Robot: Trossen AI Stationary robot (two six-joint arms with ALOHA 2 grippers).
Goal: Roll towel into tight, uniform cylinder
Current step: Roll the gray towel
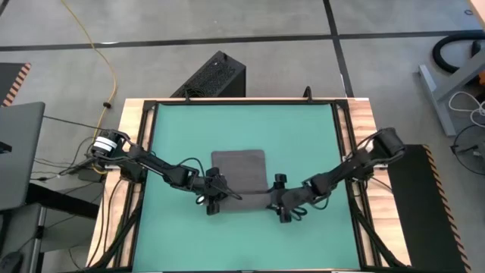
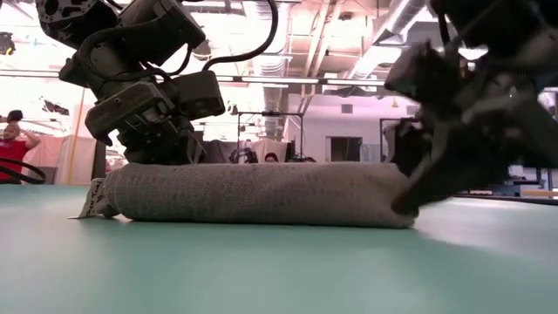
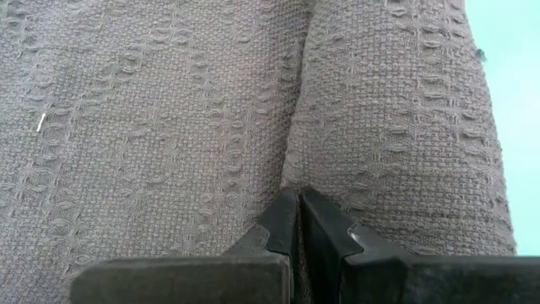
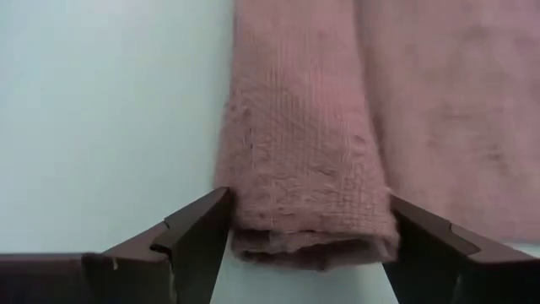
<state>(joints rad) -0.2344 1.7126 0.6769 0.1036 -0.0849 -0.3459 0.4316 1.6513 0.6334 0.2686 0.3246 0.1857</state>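
Right hand [image 4: 308,232] astride half-hidden towel [image 4: 308,169] end

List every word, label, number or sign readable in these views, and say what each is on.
No readable text in any view.
Small white tag at the end of the rolled towel: nothing legible on it.
Green mat: unmarked.
Striped hazard tape beside the table: a pattern, no words.

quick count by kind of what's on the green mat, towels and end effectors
towel: 1, partly rolled
end effectors: 2, left end effector and right end effector
green mat: 1
total: 4
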